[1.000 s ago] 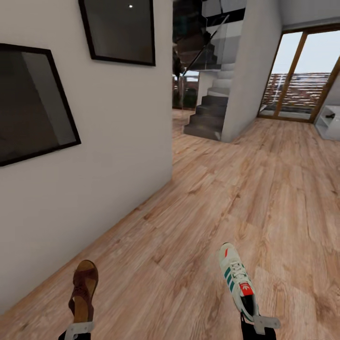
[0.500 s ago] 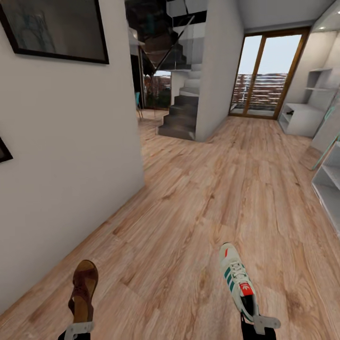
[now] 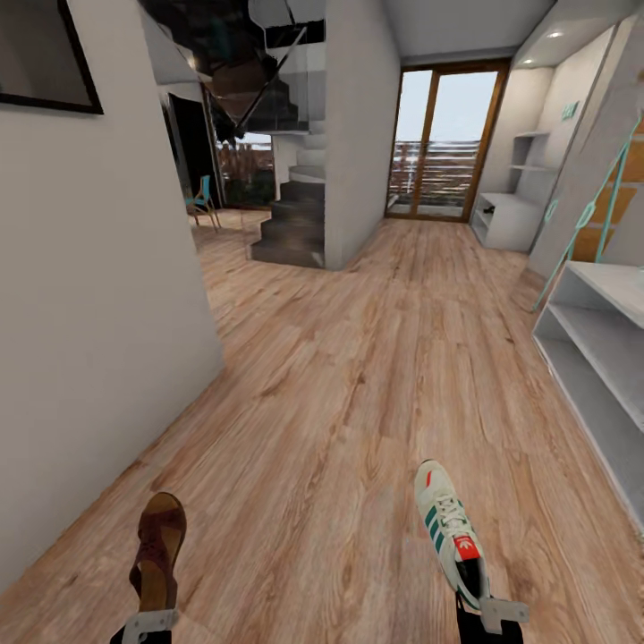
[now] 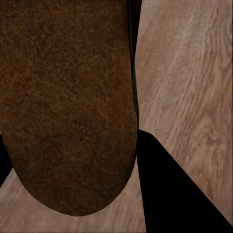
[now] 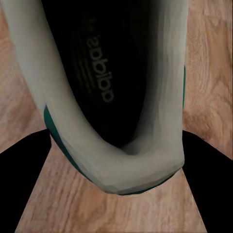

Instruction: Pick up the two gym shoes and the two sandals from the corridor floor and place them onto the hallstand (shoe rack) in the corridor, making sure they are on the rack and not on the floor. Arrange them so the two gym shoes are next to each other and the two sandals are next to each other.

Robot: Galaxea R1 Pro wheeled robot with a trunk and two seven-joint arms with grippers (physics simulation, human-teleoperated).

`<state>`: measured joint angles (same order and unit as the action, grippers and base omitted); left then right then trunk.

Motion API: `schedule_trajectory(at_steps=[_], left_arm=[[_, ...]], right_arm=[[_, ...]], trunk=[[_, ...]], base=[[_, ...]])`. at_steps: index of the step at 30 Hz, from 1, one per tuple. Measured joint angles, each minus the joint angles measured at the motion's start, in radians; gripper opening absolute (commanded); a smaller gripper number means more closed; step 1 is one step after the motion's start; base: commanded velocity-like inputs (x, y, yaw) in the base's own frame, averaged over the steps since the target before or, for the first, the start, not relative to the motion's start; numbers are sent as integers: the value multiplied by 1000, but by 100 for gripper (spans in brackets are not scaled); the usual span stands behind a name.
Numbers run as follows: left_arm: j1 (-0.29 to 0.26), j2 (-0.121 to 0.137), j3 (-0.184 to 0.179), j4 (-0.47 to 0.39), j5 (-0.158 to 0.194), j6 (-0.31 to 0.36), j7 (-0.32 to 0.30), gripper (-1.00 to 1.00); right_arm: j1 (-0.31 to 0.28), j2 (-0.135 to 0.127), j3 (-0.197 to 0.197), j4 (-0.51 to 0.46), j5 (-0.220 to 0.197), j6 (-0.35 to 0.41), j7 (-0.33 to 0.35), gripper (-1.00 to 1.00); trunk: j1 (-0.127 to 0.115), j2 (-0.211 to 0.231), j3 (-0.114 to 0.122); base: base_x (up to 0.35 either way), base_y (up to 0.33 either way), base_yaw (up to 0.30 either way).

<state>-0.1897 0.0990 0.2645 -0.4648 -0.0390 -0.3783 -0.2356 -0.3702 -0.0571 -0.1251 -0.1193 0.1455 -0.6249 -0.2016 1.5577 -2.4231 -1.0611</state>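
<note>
A dark brown sandal (image 3: 159, 546) is held by its heel above the corridor floor (image 3: 340, 420), my left gripper (image 3: 148, 622) shut on it at the head view's lower edge. The left wrist view shows the sandal's (image 4: 68, 107) footbed close up, with a dark finger (image 4: 174, 199) beside it. My right gripper (image 3: 494, 614) is shut on the heel of a white gym shoe (image 3: 450, 529) with green stripes and a red tongue patch. Its open heel (image 5: 111, 97) faces the right wrist camera. The grey hallstand (image 3: 506, 216) with stepped upper shelves stands far down the corridor on the right.
A low white two-tier bench (image 3: 597, 351) lines the right wall close by. A white wall (image 3: 98, 295) with a dark framed picture (image 3: 40, 54) runs along my left. Dark stairs (image 3: 291, 224), a pillar and a glass door (image 3: 443, 143) lie ahead.
The whole head view has swung to the right, bringing the bench and the far hallstand into sight. Both grippers and the footwear in them keep their places in the picture.
</note>
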Motion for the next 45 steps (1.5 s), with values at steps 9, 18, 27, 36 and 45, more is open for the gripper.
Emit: schedule_trajectory(at_steps=[9, 18, 27, 36, 45], left_arm=[[0, 0, 0, 0, 0, 0, 0, -100], [0, 0, 0, 0, 0, 0, 0, -100], [0, 1, 0, 0, 0, 0, 0, -100], [0, 1, 0, 0, 0, 0, 0, -100], [0, 2, 0, 0, 0, 0, 0, -100]], right_arm=[[0, 0, 1, 0, 0, 0, 0, -100], [0, 0, 0, 0, 0, 0, 0, -100], [0, 1, 0, 0, 0, 0, 0, -100], [0, 1, 1, 0, 1, 0, 0, -100], [1, -6, 1, 2, 3, 0, 2, -100]], trunk=[[0, 0, 0], [0, 0, 0], [0, 0, 0], [0, 0, 0], [0, 0, 0]], base=[[330, -1, -300], [335, 0, -300], [336, 0, -280], [336, 0, -65], [336, 0, -2]])
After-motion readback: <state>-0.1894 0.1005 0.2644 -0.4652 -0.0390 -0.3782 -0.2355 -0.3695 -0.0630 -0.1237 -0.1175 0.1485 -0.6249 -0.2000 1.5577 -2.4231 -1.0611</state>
